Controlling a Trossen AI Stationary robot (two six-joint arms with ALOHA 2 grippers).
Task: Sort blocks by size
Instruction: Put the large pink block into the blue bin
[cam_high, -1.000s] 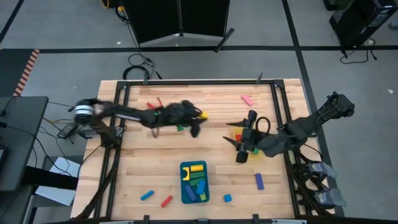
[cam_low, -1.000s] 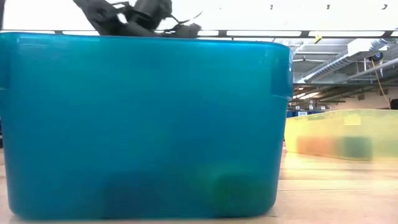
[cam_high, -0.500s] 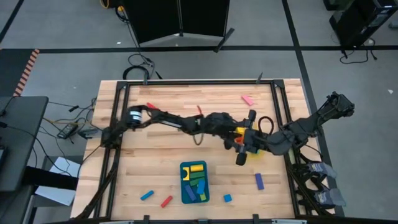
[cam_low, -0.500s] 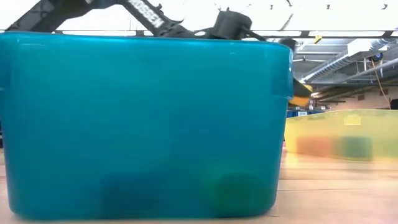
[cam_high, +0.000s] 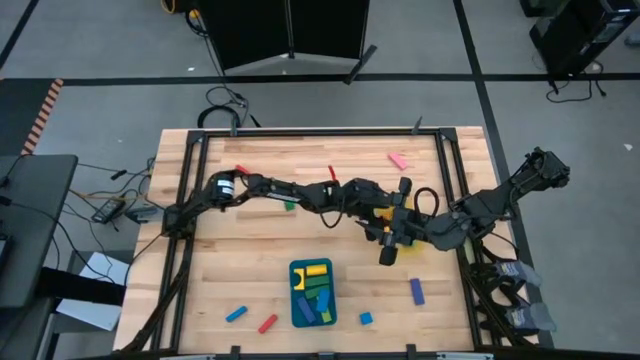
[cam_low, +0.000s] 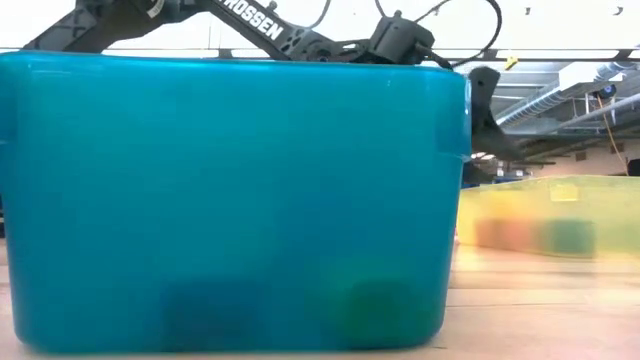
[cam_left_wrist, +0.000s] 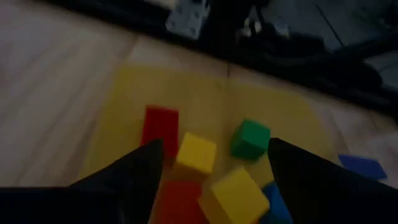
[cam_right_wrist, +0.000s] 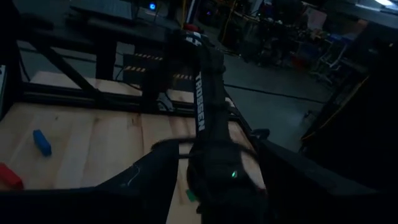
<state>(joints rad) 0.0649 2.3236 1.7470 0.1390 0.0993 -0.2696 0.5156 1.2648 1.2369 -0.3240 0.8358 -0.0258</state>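
Note:
My left gripper (cam_high: 378, 214) is stretched across the table and hangs open over the translucent yellow bin (cam_left_wrist: 124, 112). In the left wrist view its fingers (cam_left_wrist: 216, 146) stand wide apart above several cubes in the bin: a red one (cam_left_wrist: 160, 126), two yellow ones (cam_left_wrist: 196, 154) (cam_left_wrist: 231, 194), a green one (cam_left_wrist: 250, 138) and a blue one (cam_left_wrist: 273, 198). No finger touches them. My right gripper (cam_high: 388, 248) is open and empty just near of the bin. The blue tray (cam_high: 297, 300) at the near middle holds several bars.
Loose blocks lie about: pink (cam_high: 398, 160) and red (cam_high: 332, 174) at the far side, green (cam_high: 290, 207), blue (cam_high: 417, 291) (cam_high: 366, 319) (cam_high: 236, 314) and red (cam_high: 268, 323) near the tray. The tray wall (cam_low: 230, 200) fills the low view. The two arms are close together over the bin.
My left gripper has travelled from the table's middle toward the right edge, carrying a yellow block, and now hangs over the yellow bin. The yellow block that showed at its tip in the low view half a second ago no longer shows there.

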